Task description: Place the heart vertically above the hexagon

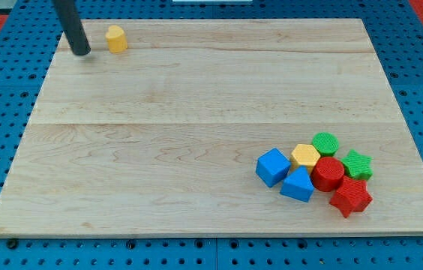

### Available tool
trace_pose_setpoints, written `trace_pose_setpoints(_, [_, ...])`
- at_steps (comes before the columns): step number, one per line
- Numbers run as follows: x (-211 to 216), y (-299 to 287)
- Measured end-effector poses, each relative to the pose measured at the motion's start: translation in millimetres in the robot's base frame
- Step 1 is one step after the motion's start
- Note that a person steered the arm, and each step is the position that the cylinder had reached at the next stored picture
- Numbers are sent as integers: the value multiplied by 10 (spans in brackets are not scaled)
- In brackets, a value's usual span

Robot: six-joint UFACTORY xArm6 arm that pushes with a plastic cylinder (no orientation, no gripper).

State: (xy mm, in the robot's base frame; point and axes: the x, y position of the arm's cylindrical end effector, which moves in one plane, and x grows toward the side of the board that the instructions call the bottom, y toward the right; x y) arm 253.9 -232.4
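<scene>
My tip sits on the wooden board near its top-left corner, rod leaning up & out of the view's top. There's no hand or jaw on this rig, just the bare rod, so nothing is grasped or clenched; tip is free of any block.

Yellow heart block is just beside the tip, to the view's right & slightly nearer the top edge. A small gap shows betw. tip & heart, not touching as far as I can tell.

Everything else is bunched near the bottom-right corner, well apart from the heart:
- yellow hexagon block at the cluster's top middle
- green round block just above-right of the hexagon, touching or nearly so
- green star block on the cluster's right side
- red round block below-right of the hexagon, pressed against it
- red star block lowest, closest to the bottom edge, touching the red round one
- blue cube block on the cluster's left side, beside the hexagon
- blue wedge-like block below the hexagon, betw. blue cube & red round block; exact shape hard to make out

Heart lies far to the view's left of the hexagon, so it isn't straight above it; the two are at opposite corners of the board. Board rests on a blue pegboard table
</scene>
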Motion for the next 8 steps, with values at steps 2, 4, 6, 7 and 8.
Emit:
trace_pose_setpoints(2, [332, 1918])
trace_pose_setpoints(4, [321, 2054])
trace_pose_setpoints(6, [-110, 2473])
trace_pose_setpoints(7, [351, 2870])
trace_pose_setpoints(8, [779, 3287])
